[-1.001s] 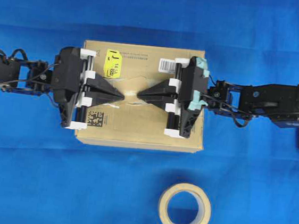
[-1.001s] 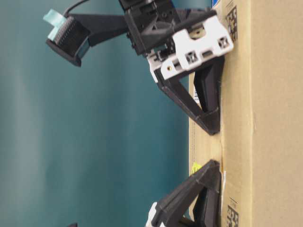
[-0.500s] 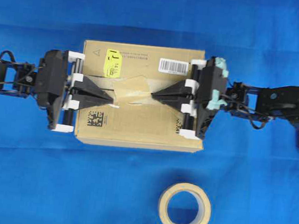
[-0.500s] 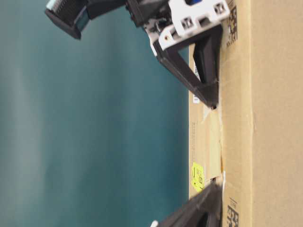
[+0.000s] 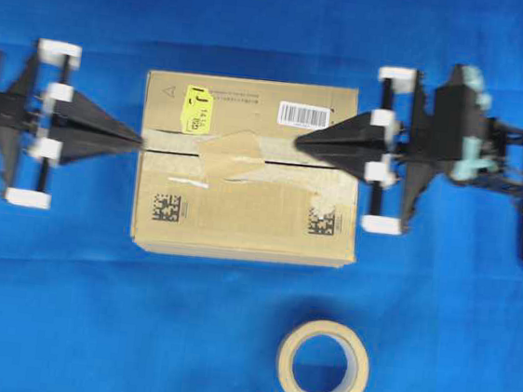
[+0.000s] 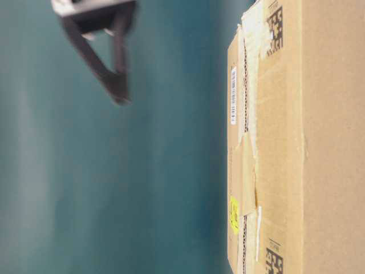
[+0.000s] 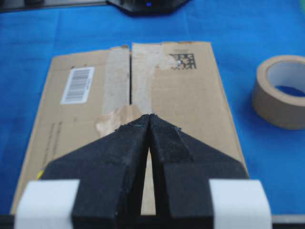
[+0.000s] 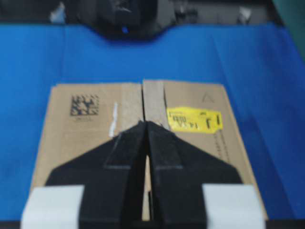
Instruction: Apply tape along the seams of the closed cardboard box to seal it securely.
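Black pincers both clenched empty: left pincer [image 5: 137,136] now sits off the box's left edge, right pincer [image 5: 302,141] over its right end, each pulled back from the middle where they met approx a sec ago. Between them the tape [image 5: 231,153] lies stuck across the seams [image 5: 168,152] mid-top of the cardboard box [image 5: 240,222] w/ its yellow sticker [image 5: 197,111]. Looks like that piece is pressed down, so the next bit probably comes off the tape roll [image 5: 322,366] on the blue bench [image 5: 61,325].
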Robot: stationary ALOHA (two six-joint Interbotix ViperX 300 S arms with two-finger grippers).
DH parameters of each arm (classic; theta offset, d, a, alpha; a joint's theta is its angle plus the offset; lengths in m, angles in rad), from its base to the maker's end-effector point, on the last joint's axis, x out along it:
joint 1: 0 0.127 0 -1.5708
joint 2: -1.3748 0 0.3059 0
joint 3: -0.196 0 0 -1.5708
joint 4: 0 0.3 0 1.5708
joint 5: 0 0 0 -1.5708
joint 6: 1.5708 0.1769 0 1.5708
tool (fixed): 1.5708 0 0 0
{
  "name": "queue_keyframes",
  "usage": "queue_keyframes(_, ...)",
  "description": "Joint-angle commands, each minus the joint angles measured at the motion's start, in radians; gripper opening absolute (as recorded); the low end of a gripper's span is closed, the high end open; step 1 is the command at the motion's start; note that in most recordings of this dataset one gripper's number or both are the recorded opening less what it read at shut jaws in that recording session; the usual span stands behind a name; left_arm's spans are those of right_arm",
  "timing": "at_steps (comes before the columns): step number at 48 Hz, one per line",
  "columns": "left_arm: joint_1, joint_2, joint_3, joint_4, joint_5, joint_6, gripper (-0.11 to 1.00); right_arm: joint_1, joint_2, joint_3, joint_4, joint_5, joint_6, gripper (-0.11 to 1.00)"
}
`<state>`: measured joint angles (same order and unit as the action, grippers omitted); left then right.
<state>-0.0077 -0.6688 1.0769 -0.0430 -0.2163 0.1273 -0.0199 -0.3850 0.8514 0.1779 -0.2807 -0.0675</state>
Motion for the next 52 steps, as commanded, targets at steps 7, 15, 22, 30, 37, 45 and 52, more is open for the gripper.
queue_keyframes(7, 0.005, -0.308, 0.071, 0.002, 0.187, -0.011, 0.01, 0.002, -0.221, 0.100, -0.002, 0.086, -0.002, -0.02)
queue_keyframes(15, 0.026, -0.511, 0.124, 0.002, 0.327, -0.015, 0.01, 0.002, -0.413, 0.202, -0.002, 0.167, -0.002, -0.02)
queue_keyframes(22, 0.054, -0.624, 0.169, 0.002, 0.442, -0.018, 0.01, 0.002, -0.532, 0.287, -0.002, 0.229, -0.002, -0.02)
queue_keyframes(30, 0.060, -0.652, 0.219, -0.002, 0.463, -0.026, 0.01, -0.002, -0.607, 0.397, -0.002, 0.239, -0.002, -0.02)
queue_keyframes(37, 0.060, -0.618, 0.256, -0.002, 0.443, -0.040, 0.01, -0.002, -0.592, 0.463, 0.000, 0.209, -0.002, -0.02)
queue_keyframes(45, 0.051, -0.591, 0.273, -0.002, 0.407, -0.043, 0.01, -0.002, -0.535, 0.492, 0.002, 0.152, -0.002, -0.02)
queue_keyframes(52, 0.051, -0.589, 0.273, -0.002, 0.407, -0.043, 0.01, -0.002, -0.494, 0.499, 0.002, 0.121, 0.000, -0.02)
